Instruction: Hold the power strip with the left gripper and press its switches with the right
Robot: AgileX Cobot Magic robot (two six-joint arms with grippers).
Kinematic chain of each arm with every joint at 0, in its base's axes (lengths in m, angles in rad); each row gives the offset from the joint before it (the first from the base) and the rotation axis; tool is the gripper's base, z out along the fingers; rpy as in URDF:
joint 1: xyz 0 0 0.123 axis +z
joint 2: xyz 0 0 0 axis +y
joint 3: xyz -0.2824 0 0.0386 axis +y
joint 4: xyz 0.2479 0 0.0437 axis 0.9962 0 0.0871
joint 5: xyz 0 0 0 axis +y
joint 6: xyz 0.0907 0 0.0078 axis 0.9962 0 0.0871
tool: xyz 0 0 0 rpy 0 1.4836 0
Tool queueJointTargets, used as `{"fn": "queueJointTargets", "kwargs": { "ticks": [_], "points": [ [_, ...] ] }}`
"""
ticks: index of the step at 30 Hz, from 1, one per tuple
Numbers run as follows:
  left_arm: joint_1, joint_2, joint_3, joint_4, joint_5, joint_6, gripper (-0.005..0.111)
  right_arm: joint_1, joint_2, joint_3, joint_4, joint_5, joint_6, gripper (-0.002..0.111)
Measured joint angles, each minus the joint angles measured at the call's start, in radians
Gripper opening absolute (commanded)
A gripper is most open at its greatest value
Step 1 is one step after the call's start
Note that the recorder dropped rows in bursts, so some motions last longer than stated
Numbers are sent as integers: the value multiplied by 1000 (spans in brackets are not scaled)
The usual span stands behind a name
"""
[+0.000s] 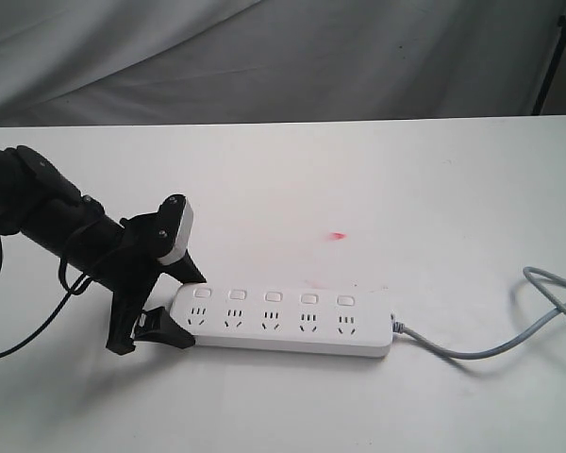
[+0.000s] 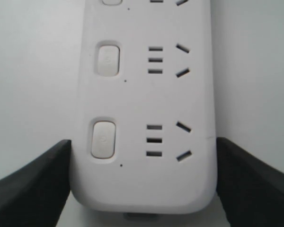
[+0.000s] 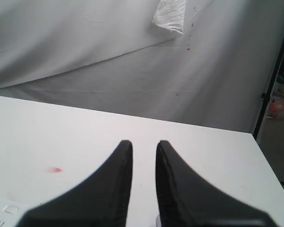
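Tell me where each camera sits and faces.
Exterior: raised, looking down over the table at the power strip; left arm shows, jaws clamping its end.
Left wrist: behind those jaws, looking along the strip; both fingers flank it.
Right wrist: over the table, facing the grey cloth; narrowly parted jaws show, empty.
Shared: exterior and right wrist both see the red mark.

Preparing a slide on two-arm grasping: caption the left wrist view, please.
Left pincer clamps the power strip at its rounded end, one finger on each long edge, two switches visible.
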Motion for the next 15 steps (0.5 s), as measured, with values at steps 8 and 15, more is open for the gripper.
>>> {"fn": "queueJointTargets", "kwargs": {
  "ticks": [8,15],
  "points": [
    [0,0,0,0,0,0,6,43,-53,75,0,0,0,17],
    [0,0,0,-2,0,0,6,72,-102,81,0,-3,128,17]
  ]
}}
